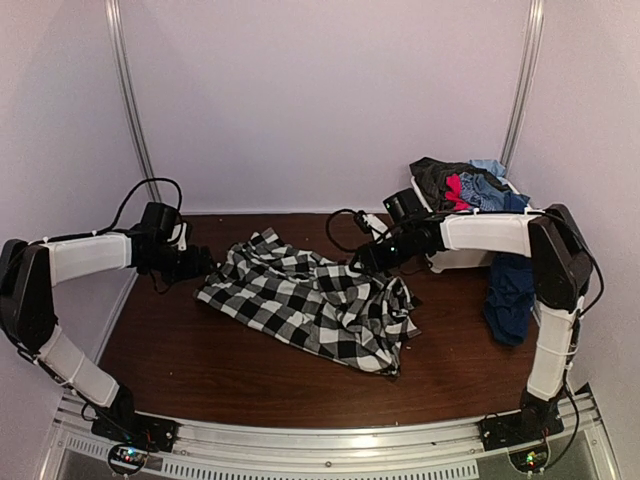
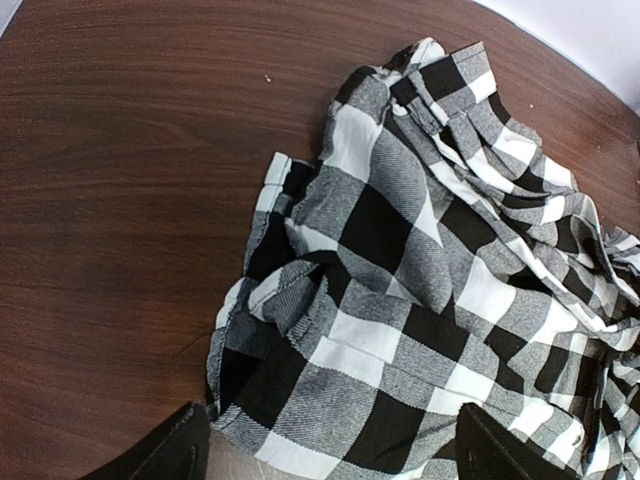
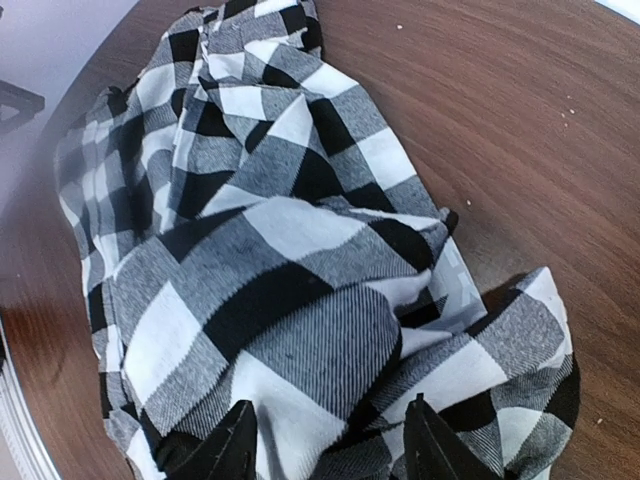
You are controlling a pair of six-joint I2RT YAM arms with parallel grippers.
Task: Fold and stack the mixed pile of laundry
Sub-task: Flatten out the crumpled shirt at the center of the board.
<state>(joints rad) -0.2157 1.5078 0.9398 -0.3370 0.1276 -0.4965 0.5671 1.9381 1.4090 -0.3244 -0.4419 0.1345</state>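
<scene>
A black-and-white checked shirt (image 1: 310, 300) lies crumpled and spread on the brown table, apart from the rest of the mixed laundry pile (image 1: 465, 185) at the back right. My left gripper (image 1: 205, 265) is at the shirt's left edge. In the left wrist view it (image 2: 330, 455) is open wide, with the shirt's hem (image 2: 300, 400) lying between the fingers. My right gripper (image 1: 358, 262) hovers low over the shirt's upper right part. In the right wrist view it (image 3: 330, 450) has its fingertips (image 3: 225, 445) apart, and checked cloth (image 3: 300, 300) bulges between and below them.
A white bin (image 1: 462, 261) at the back right holds dark grey (image 1: 435, 178), red (image 1: 457, 190) and light blue (image 1: 488, 168) garments. A long navy piece (image 1: 510, 295) hangs from it onto the table. White walls enclose three sides. A metal rail (image 1: 330, 440) runs along the near edge.
</scene>
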